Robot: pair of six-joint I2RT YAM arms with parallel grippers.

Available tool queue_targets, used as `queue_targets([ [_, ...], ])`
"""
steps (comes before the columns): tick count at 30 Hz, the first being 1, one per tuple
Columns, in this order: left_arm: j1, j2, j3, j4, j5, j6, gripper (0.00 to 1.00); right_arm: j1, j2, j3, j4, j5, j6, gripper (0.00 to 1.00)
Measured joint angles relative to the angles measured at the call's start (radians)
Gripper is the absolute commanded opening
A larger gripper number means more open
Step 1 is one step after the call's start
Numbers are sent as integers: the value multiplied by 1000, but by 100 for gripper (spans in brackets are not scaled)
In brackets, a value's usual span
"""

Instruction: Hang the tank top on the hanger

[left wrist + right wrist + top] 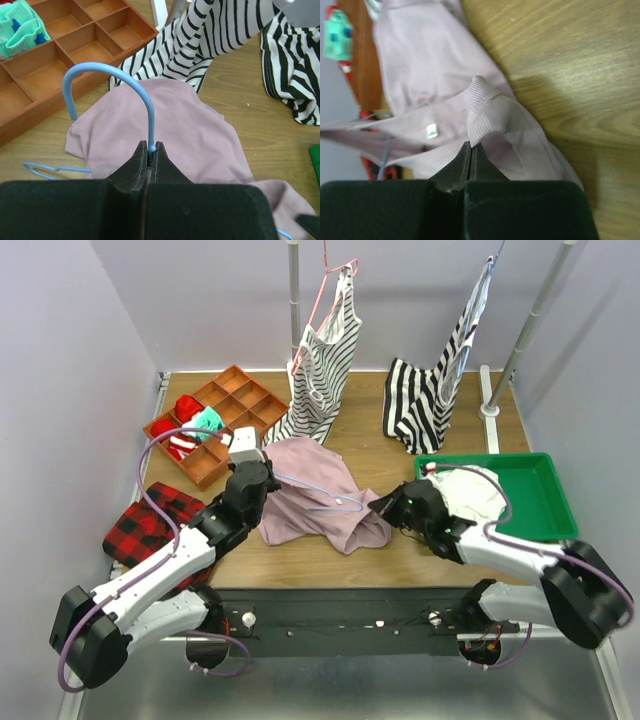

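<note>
The mauve-pink tank top (310, 490) lies crumpled on the wooden table between my two arms. The pale blue wire hanger (115, 75) is held up over it, hook pointing away toward the compartment box; part of its wire (330, 506) shows across the fabric. My left gripper (150, 146) is shut on the hanger's neck just below the hook, at the top's left edge (258, 478). My right gripper (471, 146) is shut on a ribbed edge of the tank top (485, 105), which tents up at its tips, at the top's right corner (385, 505).
A brown compartment box (240, 390) with red and teal items stands at the back left. Two striped tops (325, 365) (435, 390) hang from the rack, one on a pink hanger (330, 290). A green tray (545, 505) holds a white garment (470, 490). Red plaid cloth (150, 525) lies left.
</note>
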Motion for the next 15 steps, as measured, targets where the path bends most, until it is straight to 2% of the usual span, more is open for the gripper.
queue_targets([
  [5, 0, 58, 29, -11, -43, -22, 0, 0, -227, -88, 18, 3, -37, 1],
  [15, 0, 154, 103, -48, -78, -33, 0, 0, -356, -175, 24, -29, -101, 1],
])
